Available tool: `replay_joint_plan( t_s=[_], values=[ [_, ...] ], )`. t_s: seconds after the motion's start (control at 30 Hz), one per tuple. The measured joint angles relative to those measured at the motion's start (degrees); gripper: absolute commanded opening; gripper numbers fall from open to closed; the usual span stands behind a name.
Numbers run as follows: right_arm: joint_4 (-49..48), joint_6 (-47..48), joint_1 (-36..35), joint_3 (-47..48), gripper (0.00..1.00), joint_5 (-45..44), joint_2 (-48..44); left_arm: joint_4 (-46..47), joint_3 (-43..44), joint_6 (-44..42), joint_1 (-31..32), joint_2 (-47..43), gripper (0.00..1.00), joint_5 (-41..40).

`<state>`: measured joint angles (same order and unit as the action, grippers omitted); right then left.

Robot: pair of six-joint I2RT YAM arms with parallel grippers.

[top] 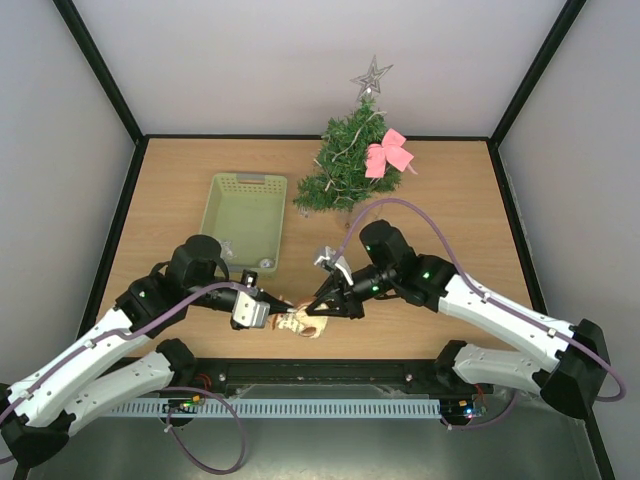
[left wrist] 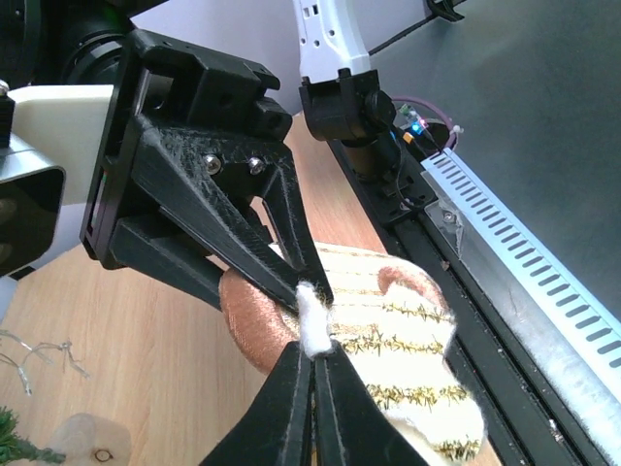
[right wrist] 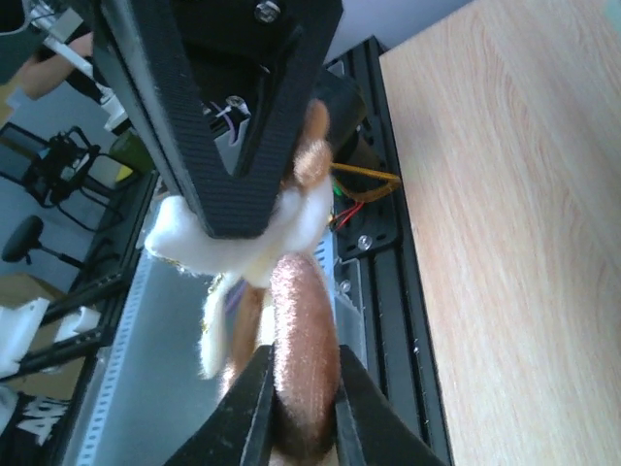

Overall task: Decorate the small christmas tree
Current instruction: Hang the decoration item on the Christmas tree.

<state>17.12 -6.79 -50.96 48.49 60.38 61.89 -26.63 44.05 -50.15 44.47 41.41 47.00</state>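
Note:
The small christmas tree (top: 345, 165) stands at the back of the table with a silver star (top: 372, 77) on top and a pink bow (top: 388, 152) on its right side. A stocking ornament (left wrist: 408, 340), white with gold tinsel stripes and copper patches, hangs between both grippers near the front edge. My left gripper (left wrist: 315, 349) is shut on a white fluffy tuft of it. My right gripper (right wrist: 301, 369) is shut on its copper part (right wrist: 303, 320). In the top view the stocking ornament (top: 303, 323) sits between the left gripper (top: 283, 312) and the right gripper (top: 318, 308).
A pale green plastic basket (top: 245, 220) lies left of the tree. A thin silver string (left wrist: 34, 354) lies on the wood near the tree. The black rail (top: 330, 375) with the arm bases runs along the front edge, just below the ornament.

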Motion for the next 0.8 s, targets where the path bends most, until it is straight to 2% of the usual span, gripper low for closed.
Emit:
replay_joint_plan(
  t_s=[0.1,0.17,0.2,0.3,0.53,0.67,0.8],
  values=[
    [0.57,0.9,-0.15,-0.02,0.02,-0.79,-0.17,0.2,0.0,0.44,0.0,-0.02,0.19,-0.37],
    [0.22,0.81,-0.2,-0.15,0.02,-3.02,-1.22,0.83,0.0,1.73,0.0,-0.07,0.44,-1.7],
    [-0.04,0.76,-0.24,-0.31,0.02,-4.68,-2.25,1.4,0.0,2.93,0.0,-0.13,0.51,-3.04],
    [-3.04,0.15,-0.35,-1.64,0.02,-10.25,-6.1,2.99,0.04,6.34,0.0,-0.24,0.62,-7.34],
    [-12.94,0.44,-0.44,-10.58,0.02,-27.47,-18.1,9.29,0.13,20.09,0.04,-2.49,0.71,-18.34],
    [-20.09,1.55,-0.44,-16.44,0.02,-36.61,-21.46,16.72,0.13,34.32,0.04,-5.35,0.73,-28.96],
    [-28.46,2.64,-0.44,-22.47,0.02,-43.89,-23.04,20.72,0.02,47.08,0.04,-5.75,0.7,-39.52]
  ],
)
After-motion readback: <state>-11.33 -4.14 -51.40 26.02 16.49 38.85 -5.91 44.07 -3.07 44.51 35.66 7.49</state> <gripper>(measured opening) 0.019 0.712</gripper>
